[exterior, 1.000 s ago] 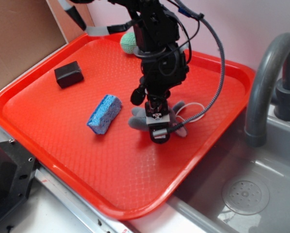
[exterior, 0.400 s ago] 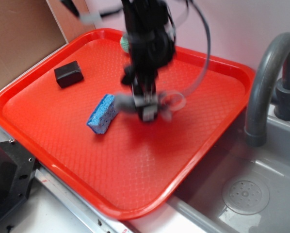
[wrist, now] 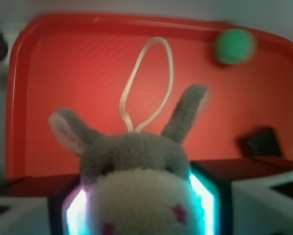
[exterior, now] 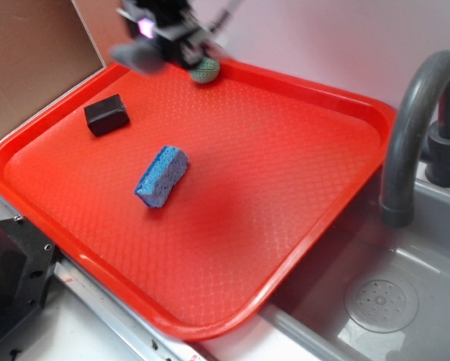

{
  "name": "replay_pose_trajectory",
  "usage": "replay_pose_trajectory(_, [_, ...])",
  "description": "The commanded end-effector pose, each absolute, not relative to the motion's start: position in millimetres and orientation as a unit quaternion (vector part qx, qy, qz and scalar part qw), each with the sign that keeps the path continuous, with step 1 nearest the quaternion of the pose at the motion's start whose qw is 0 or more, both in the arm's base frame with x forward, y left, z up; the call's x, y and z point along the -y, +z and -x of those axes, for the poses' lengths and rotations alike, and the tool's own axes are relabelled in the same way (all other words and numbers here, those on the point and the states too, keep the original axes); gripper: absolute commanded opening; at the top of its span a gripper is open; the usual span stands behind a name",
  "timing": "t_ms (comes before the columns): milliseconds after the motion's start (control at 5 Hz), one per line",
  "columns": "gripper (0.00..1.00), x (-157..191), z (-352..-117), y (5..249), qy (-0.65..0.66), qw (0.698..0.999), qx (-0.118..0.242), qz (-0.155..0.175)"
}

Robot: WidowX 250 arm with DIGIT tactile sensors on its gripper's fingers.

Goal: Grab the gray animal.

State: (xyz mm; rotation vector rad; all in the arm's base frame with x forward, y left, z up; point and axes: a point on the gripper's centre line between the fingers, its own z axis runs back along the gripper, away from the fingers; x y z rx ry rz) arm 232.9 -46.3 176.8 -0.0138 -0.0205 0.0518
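Gripper (wrist: pixel 139 205) pads are closed on the gray animal (wrist: pixel 136 171), one lit pad on either side of its cream face; you can confirm this in the wrist view, where the head fills the space between them. Your task's thing is therefore in the tool, not on the tray (exterior: pixel 285 188). Ears point to the top of the wrist picture, and the thin white cord (wrist: pixel 146 83) hangs as a loop beyond them, so the body's long axis appears to run up and down the wrist picture, crosswise to the pads' closing direction.

From the exterior view, you will find the gripper (exterior: pixel 146 37) raised over the far left corner of the tray, with a blurred gray shape (exterior: pixel 135 54) in its hold. Blur prevents reading the pads there.

Outward from it: the green ball (exterior: pixel 205 70) sits near the tray's far rim, close beside the tool in that view. A black block (exterior: pixel 107 114) lies on the left part of the tray, and the blue sponge (exterior: pixel 162 176) rests near the middle, well apart from the gripper. A gray faucet (exterior: pixel 413 128) stands at the right over the sink (exterior: pixel 375 301).

Judgement: the grab appears made. Hold seems to bear on the head only, so a slip is possible.
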Motion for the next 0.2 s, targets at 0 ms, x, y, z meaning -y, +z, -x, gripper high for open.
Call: replay_pose_trajectory(0, [0.00, 45.1, -218.7, 190.6, 0.075, 0.997, 0.005, 0.032])
